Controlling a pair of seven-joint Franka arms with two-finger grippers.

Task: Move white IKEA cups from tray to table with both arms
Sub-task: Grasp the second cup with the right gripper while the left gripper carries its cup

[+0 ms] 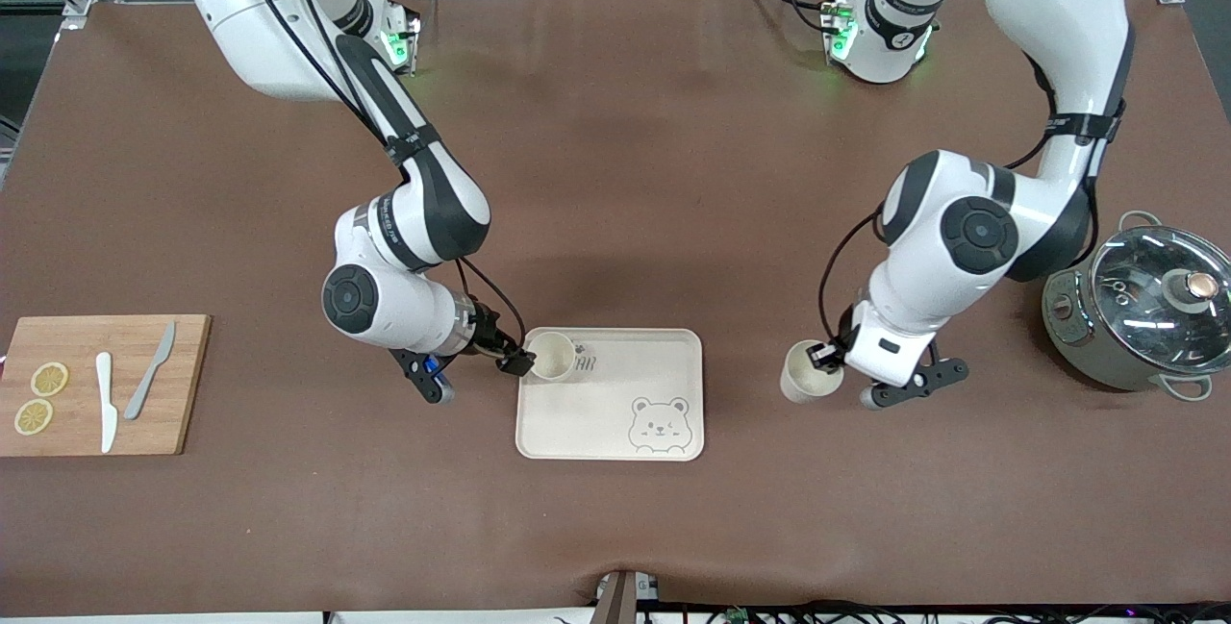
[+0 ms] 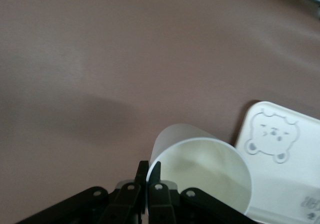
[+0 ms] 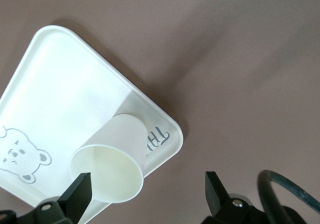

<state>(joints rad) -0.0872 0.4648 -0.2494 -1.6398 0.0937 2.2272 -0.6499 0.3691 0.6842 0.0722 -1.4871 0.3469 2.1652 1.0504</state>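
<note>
One white IKEA cup (image 1: 553, 356) (image 3: 112, 164) stands upright on the corner of the cream bear tray (image 1: 615, 412) (image 3: 60, 88) nearest the right arm. My right gripper (image 1: 519, 361) (image 3: 147, 191) is at that corner, open wide. One of its fingers (image 3: 80, 194) is beside the cup's rim and the other is out over the table. A second white IKEA cup (image 1: 806, 372) (image 2: 200, 174) is just off the tray (image 2: 285, 154), toward the left arm's end. My left gripper (image 1: 825, 355) (image 2: 150, 173) is shut on its rim, one finger inside and one outside.
A bamboo cutting board (image 1: 106, 388) with two lemon slices, a white knife and a grey knife lies at the right arm's end. A grey pot with a glass lid (image 1: 1144, 307) stands at the left arm's end, close to the left arm's elbow.
</note>
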